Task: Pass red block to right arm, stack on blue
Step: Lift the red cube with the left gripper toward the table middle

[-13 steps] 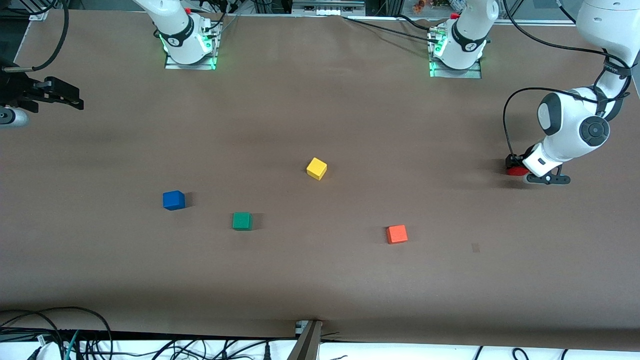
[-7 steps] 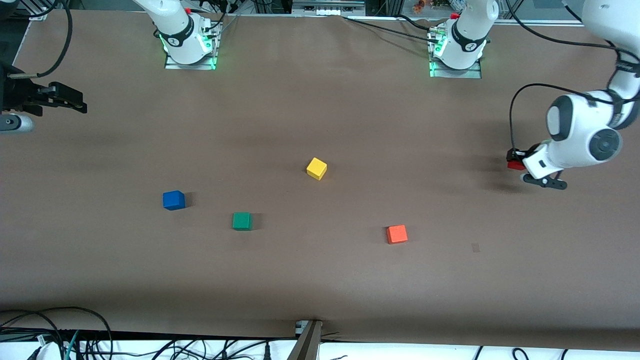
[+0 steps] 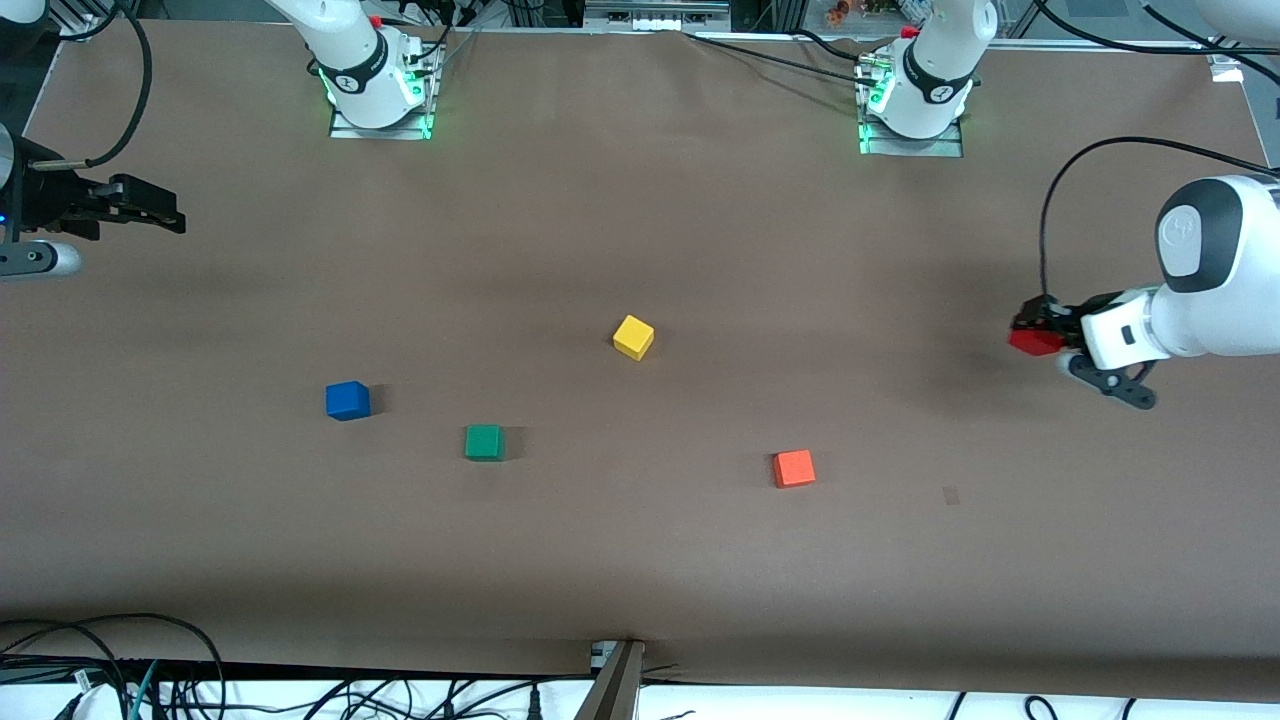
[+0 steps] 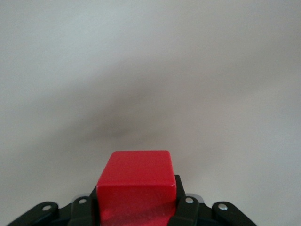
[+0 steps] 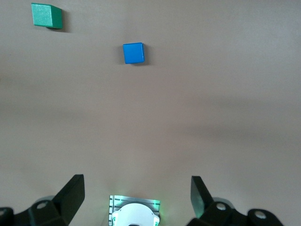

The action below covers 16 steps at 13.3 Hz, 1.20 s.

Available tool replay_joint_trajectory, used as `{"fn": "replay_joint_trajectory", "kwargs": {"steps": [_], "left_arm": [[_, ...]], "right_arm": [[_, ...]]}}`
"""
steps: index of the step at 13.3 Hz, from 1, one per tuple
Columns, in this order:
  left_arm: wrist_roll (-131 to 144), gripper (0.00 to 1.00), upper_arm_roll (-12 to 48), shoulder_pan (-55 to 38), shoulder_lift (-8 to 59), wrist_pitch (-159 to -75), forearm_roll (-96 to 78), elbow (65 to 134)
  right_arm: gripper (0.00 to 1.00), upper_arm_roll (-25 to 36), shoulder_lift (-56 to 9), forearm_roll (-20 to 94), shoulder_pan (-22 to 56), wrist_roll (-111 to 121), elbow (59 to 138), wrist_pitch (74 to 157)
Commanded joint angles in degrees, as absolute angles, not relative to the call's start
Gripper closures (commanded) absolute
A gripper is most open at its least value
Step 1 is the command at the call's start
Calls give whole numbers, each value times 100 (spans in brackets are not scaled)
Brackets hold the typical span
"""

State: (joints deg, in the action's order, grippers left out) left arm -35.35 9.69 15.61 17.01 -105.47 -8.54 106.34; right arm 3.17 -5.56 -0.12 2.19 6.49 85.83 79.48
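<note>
brown table [image 3: 640,560], cables [image 3: 100,670] along edge

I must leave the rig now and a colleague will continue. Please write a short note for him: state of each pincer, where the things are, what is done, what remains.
Left pincer: shut on the red block, held in the air over the left arm's end of the table.
Right pincer: open, holding nothing, waiting at the right arm's end of the table.
Blue block: on the table beside the green block, nothing on it.
Done: red block picked up.
Left: pass it to the right pincer, then stack it on the blue block.
</note>
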Motion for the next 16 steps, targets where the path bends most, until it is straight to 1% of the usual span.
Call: {"fn": "replay_joint_trajectory", "kwargs": {"steps": [1, 5, 7, 9, 11, 13, 16], "left_arm": [[-4367, 100, 1246, 1582, 1731, -10476, -1458, 10547], [-5779, 100, 1774, 1565, 1828, -10793, -2616, 10424], [-6387, 100, 1846, 1512, 1872, -10837, -3415, 10415], [-6818, 100, 2012, 1328, 2012, -10976, -3883, 10301], [-7214, 100, 2214, 1039, 2127, -11580, -4619, 10178], [-7391, 100, 2259, 609, 2153, -12170, -5392, 10204], [-7932, 100, 2268, 98, 2180, -12838, -6613, 10195]], "right_arm": [[0, 308, -685, 79, 176, 668, 8438, 7857], [0, 299, -800, 79, 184, 695, 8446, 7831], [0, 281, -913, 149, 211, 677, 8446, 7831], [0, 272, -1037, 752, 220, 607, 8455, 7840], [0, 281, -1247, 1394, 176, 615, 8455, 7840], [0, 299, -1519, 2254, 167, 633, 8481, 7831], [0, 299, -1958, 3494, 158, 685, 8499, 7831]]}}
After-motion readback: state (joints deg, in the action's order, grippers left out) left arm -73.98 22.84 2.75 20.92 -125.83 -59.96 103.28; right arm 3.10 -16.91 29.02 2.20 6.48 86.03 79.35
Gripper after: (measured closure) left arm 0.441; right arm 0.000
